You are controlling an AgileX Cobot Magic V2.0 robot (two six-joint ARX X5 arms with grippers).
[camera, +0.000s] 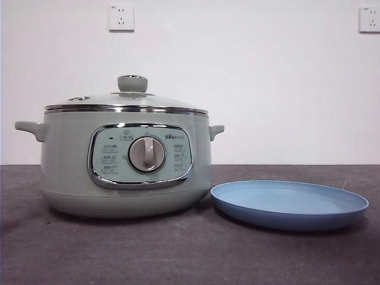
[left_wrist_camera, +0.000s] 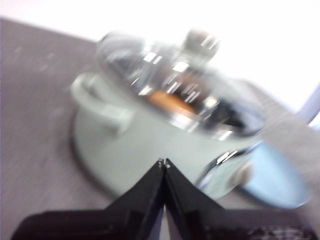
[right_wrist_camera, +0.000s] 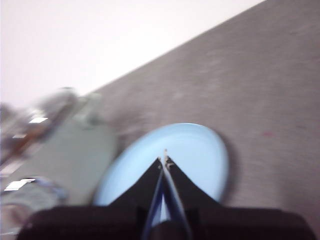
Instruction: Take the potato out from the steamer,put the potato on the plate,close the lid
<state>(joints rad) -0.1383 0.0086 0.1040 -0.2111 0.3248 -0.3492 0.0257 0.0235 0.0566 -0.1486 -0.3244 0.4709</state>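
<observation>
The pale-green steamer (camera: 124, 160) stands on the left of the table with its glass lid (camera: 127, 101) on it. To its right lies the empty light-blue plate (camera: 289, 203). Through the glass, the left wrist view shows an orange-brown potato (left_wrist_camera: 170, 101) inside the steamer (left_wrist_camera: 145, 140). My left gripper (left_wrist_camera: 164, 162) is shut and empty, off to the side of the pot. My right gripper (right_wrist_camera: 164, 160) is shut and empty off to the side, short of the plate (right_wrist_camera: 170, 160). Neither arm appears in the front view.
The dark grey table (camera: 178, 255) runs to a white wall with two sockets (camera: 121, 18). The steamer's side handles (camera: 31, 128) stick out left and right. Its control panel with the grey dial (camera: 146, 154) faces the front camera.
</observation>
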